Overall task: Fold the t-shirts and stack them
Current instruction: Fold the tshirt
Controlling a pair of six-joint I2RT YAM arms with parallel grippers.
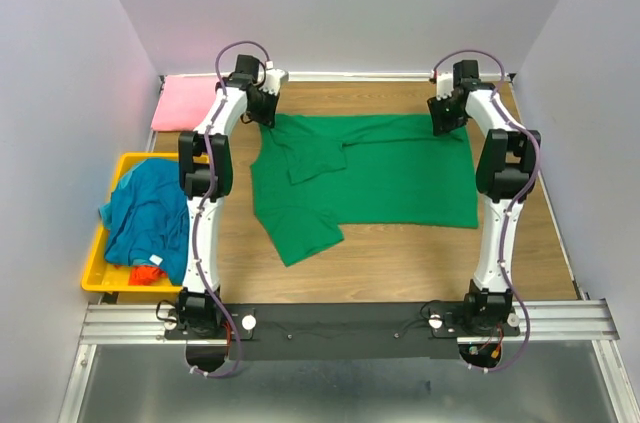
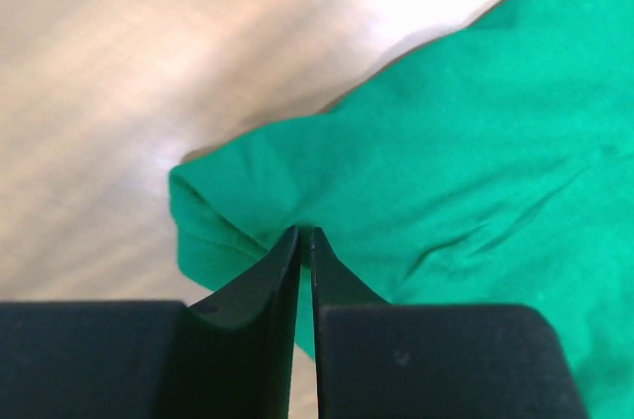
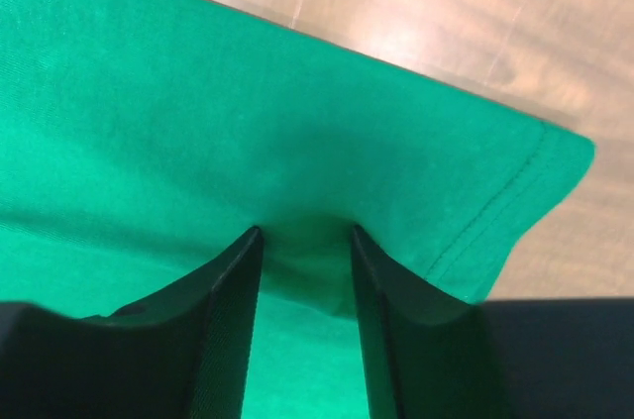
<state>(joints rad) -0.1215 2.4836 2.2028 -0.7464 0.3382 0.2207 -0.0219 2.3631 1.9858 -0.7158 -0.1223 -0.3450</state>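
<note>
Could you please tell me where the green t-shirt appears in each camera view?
Top external: green t-shirt centred on the wooden table.
Left wrist: the shirt fills the right and lower picture.
Right wrist: the shirt covers left and centre.
Shared landmark: the wooden table, bare beside the shirt.

- Four t-shirts: green t-shirt (image 1: pixel 380 178), pink t-shirt (image 1: pixel 185 103), teal-blue t-shirt (image 1: pixel 150 208), orange-red t-shirt (image 1: pixel 147 273), barely showing.
- One yellow bin (image 1: pixel 95 278).
- Two arms: left arm (image 1: pixel 205 163), right arm (image 1: pixel 505 168).
- One table (image 1: pixel 400 253).

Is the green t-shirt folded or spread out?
Mostly spread: the green t-shirt lies flat on the table, with its far side and the sleeve there turned over onto its body.
</note>
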